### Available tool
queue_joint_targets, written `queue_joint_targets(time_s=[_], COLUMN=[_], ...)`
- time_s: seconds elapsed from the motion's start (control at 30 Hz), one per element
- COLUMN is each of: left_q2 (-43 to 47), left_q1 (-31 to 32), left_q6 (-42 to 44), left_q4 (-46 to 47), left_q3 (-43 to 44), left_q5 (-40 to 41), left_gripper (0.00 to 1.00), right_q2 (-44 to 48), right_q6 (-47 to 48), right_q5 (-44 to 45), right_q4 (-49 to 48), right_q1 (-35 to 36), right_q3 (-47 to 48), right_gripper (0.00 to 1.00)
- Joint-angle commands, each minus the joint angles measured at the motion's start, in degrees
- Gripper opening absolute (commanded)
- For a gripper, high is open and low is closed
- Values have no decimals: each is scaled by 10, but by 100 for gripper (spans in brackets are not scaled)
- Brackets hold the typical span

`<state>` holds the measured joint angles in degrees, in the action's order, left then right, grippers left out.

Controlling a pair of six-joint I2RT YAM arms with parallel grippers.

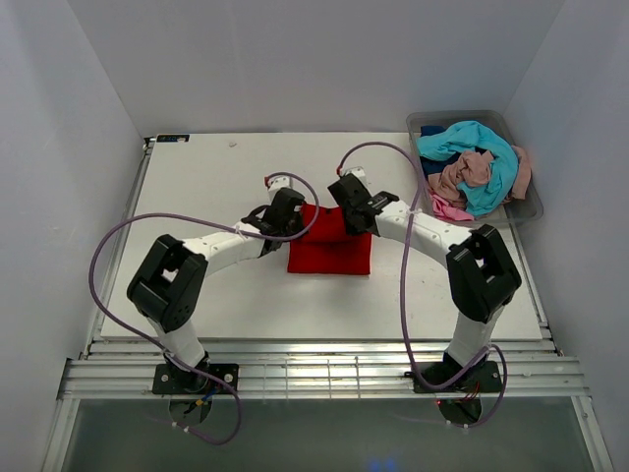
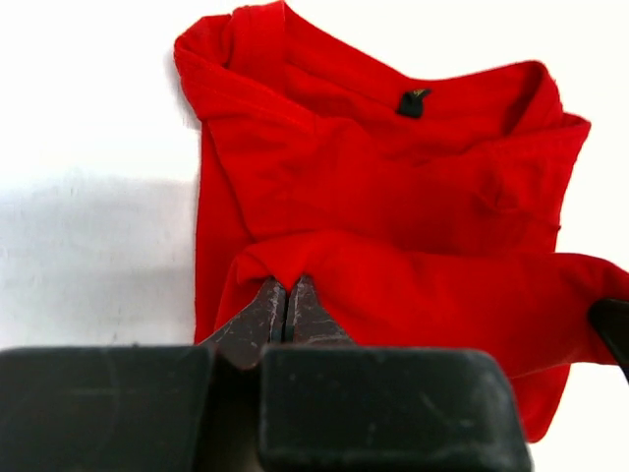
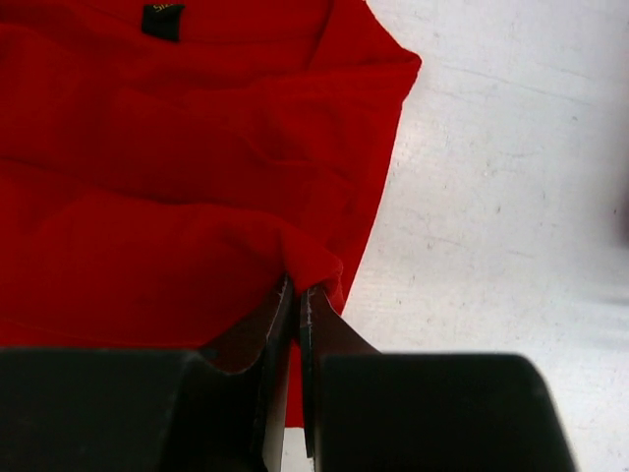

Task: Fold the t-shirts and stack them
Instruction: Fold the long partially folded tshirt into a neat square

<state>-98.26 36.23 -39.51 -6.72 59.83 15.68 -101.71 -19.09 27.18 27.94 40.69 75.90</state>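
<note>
Red t-shirt [image 1: 329,254] lies partly folded mid-tabletop [image 1: 206,177], black neck label [image 2: 413,101] face-up. My left pincer [image 2: 285,295] is clenched on a raised fold at the shirt's left corner. My right pincer [image 3: 298,295] is clenched on the same fold at the right corner. Far right corner: clear grey bin [image 1: 462,114] holds crumpled tees: bright pink [image 1: 447,208], dusty pink [image 1: 467,173], turquoise [image 1: 482,146], dark blue [image 1: 430,130].

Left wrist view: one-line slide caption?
Left end effector shut on a fold of the red t-shirt lying on the white table.
</note>
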Motion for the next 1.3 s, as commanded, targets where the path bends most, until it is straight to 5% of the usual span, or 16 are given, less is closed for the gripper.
queue_joint_targets(time_s=[0.0, 0.13, 0.17, 0.2, 0.23, 0.33, 0.5, 0.57, 0.6, 0.67, 0.83, 0.87, 0.93, 1.0, 1.13, 1.27], left_q2=[-13, -50, -56, -63, -64, -58, -22, -8, -6, -7, -37, -43, -61, -74, -126, -163], left_q1=[-18, -32, -33, -34, -35, -35, -30, -20, -14, -5, 8, 9, 9, 9, 10, 9], left_q6=[10, 8, 6, 5, 5, 12, 12, 10, 9, -13, -48, -41, -26, 0, 36, 55], left_q4=[22, -7, -14, -29, -34, -44, -32, -22, -13, -8, 14, 15, 15, -1, -61, -112], left_q3=[46, 121, 138, 170, 184, 225, 221, 193, 182, 152, 124, 127, 141, 173, 237, 273], left_q5=[-9, 20, 30, 54, 65, 92, 70, 41, 32, -2, -74, -84, -99, -113, -95, -65], left_gripper=[0, 0, 11, 43, 60, 80, 82, 69, 55, 0, 0, 0, 0, 13, 42, 47], right_q2=[-23, -57, -59, -62, -64, -50, -1, 11, 16, 16, -11, -14, -9, 7, 44, 60], right_q6=[27, 25, 23, 24, 28, 40, 72, 75, 73, 67, 37, 31, 21, 12, -1, -8], right_q5=[5, 47, 61, 86, 95, 120, 67, 30, 12, -35, -110, -117, -133, -143, -149, -160], right_q4=[-33, -33, -34, -33, -33, -39, -74, -89, -91, -90, -70, -64, -68, -80, -108, -113], right_q1=[-15, -30, -34, -36, -37, -38, -38, -38, -38, -38, -39, -39, -39, -43, -53, -66], right_q3=[54, 103, 113, 131, 142, 160, 131, 103, 96, 87, 83, 81, 61, 41, -28, -63], right_gripper=[8, 8, 13, 39, 48, 64, 67, 53, 27, 8, 8, 12, 54, 69, 82, 92])
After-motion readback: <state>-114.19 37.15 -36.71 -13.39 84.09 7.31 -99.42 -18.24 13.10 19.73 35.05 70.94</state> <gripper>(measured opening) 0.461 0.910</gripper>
